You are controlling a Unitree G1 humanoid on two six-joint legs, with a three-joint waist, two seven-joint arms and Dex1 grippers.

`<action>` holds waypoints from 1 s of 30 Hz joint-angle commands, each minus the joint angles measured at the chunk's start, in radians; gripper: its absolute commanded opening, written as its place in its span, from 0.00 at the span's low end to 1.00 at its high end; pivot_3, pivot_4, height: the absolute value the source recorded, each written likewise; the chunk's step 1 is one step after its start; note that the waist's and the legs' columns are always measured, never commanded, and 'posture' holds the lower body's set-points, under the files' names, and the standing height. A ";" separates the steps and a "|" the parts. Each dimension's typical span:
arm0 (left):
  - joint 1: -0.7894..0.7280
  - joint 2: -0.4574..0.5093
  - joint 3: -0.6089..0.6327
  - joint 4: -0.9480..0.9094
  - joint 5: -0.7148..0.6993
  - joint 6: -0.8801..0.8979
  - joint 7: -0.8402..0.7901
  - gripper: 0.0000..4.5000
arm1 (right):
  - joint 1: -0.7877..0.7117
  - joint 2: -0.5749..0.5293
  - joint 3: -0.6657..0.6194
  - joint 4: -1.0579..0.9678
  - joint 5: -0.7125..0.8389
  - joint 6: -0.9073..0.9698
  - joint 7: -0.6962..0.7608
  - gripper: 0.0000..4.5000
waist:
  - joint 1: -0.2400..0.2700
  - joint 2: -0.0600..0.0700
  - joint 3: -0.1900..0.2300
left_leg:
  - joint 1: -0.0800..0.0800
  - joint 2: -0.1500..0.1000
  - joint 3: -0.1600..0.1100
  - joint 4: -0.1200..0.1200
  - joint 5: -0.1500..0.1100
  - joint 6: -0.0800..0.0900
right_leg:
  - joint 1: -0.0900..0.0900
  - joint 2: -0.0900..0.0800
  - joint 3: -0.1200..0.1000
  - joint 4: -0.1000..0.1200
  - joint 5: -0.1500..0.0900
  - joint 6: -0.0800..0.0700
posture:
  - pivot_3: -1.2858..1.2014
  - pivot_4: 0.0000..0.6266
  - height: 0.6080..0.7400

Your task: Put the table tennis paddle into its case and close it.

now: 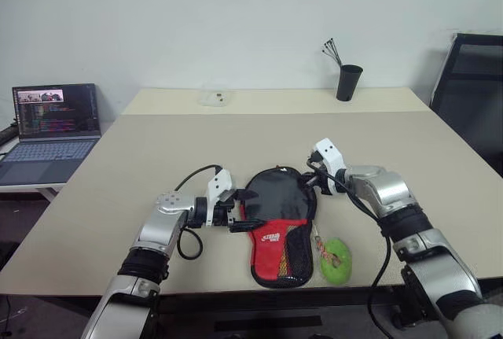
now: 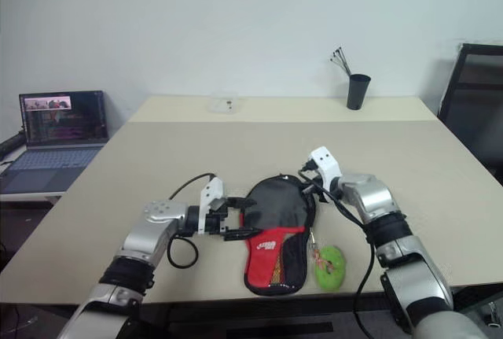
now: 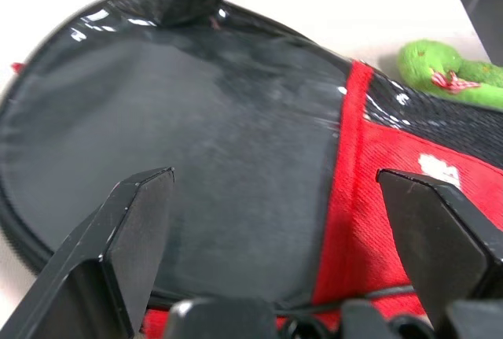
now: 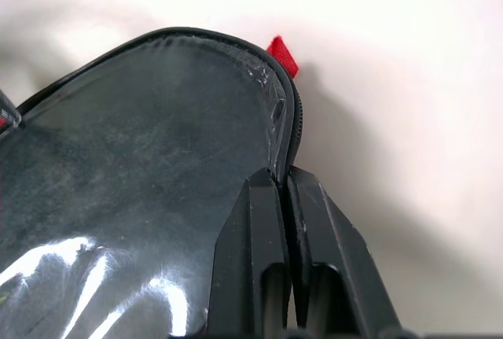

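Right now your case [image 1: 279, 225] lies flat near the lower centre of the head view, on the beige table [image 1: 157, 150], its round black end pointing up the frame and its red, mesh-pocketed handle end toward the near table edge. Your left gripper [image 1: 245, 211] sits at the case's left rim with its fingers [image 3: 134, 229] spread wide, one over the glossy black face and the other over the red fabric, gripping nothing. Your right gripper [image 1: 309, 184] is at the upper right rim of the round end, its two fingers [image 4: 259, 252] pressed together on the zipped edge of the case (a small red tab [image 4: 283, 54] pokes out just beyond them). You cannot see the table tennis paddle itself, so whether it is inside the case cannot be told. Just right of the handle end lies a green plush charm. Farther back, a black cup [image 1: 348, 82] stands near the far edge and a laptop [image 1: 51, 130] sits at the left.
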 commanded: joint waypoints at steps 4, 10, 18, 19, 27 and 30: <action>0.003 0.008 -0.004 -0.036 -0.016 -0.009 0.011 1.00 | -0.108 0.027 -0.014 0.163 -0.060 -0.134 0.027 0.01 | 0.000 0.001 0.001 | 0.000 0.000 0.000 0.000 0.000 0.000 | 0.000 0.000 0.000 0.000 0.001 -0.002 | 0.52 0.24 1.00; -0.013 0.004 -0.018 -0.005 -0.008 -0.032 0.009 1.00 | -0.091 0.044 -0.020 0.190 -0.084 -0.150 0.037 0.01 | -0.001 0.002 0.002 | 0.000 0.000 0.000 0.000 0.000 0.000 | 0.000 0.000 0.000 0.000 0.002 -0.003 | 0.52 0.24 1.00; -0.118 -0.027 -0.048 0.139 0.016 -0.108 -0.013 1.00 | -0.064 0.054 -0.086 0.122 -0.055 -0.114 -0.024 0.54 | 0.000 0.002 0.002 | 0.000 0.000 0.000 0.000 0.000 0.000 | 0.000 0.000 0.000 0.001 0.002 -0.003 | 0.52 0.24 1.00; -0.133 -0.033 -0.050 0.159 0.018 -0.117 -0.014 1.00 | -0.054 0.052 -0.098 0.093 -0.045 -0.098 -0.029 0.63 | 0.000 0.002 0.002 | 0.000 0.000 0.000 0.000 0.000 0.000 | 0.000 0.000 0.000 0.001 0.002 -0.003 | 0.52 0.24 1.00; -0.259 -0.088 -0.061 0.353 0.048 -0.208 -0.018 1.00 | 0.173 -0.049 -0.141 -0.489 0.091 0.175 0.039 0.99 | 0.003 0.002 0.002 | -0.001 -0.001 -0.001 -0.001 0.000 0.000 | -0.001 0.000 -0.001 0.001 0.001 -0.002 | 0.52 0.24 1.00; -0.298 -0.101 -0.072 0.427 0.077 -0.255 -0.027 1.00 | 0.289 -0.142 -0.131 -0.729 0.142 0.269 0.077 0.99 | 0.009 0.002 0.003 | -0.003 -0.001 -0.002 -0.001 0.000 0.000 | -0.001 0.000 -0.001 0.000 -0.001 0.002 | 0.52 0.24 1.00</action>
